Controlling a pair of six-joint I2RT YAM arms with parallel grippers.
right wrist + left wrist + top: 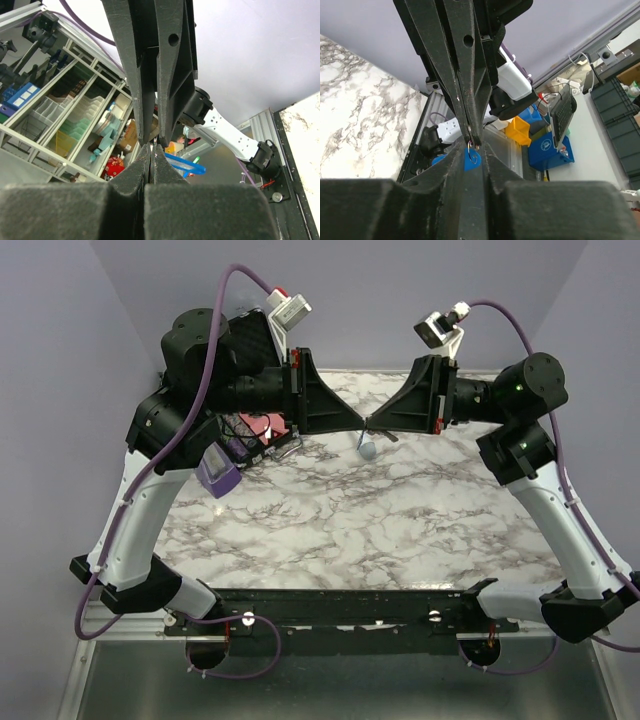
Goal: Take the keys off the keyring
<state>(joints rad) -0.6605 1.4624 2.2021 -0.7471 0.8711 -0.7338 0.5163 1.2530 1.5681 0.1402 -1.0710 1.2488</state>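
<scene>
My two grippers meet tip to tip above the far middle of the marble table point(400, 520). The left gripper point(359, 426) is closing on the upper end of the small blue keyring point(473, 160), which hangs down below the tips point(368, 448) and shows as a blue oval in the right wrist view point(187, 165). A thin wire loop runs through the blue piece. The right gripper point(373, 425) is shut on that loop, as the left wrist view shows point(474, 143). Its own view shows the jaws pressed together point(152, 148). I cannot make out a separate silver key.
A purple metronome point(220, 476) stands at the left of the table under the left arm. A pink-red object point(262, 429) and a silver clip-like object point(286, 450) lie beside it. Purple walls close in the back and both sides.
</scene>
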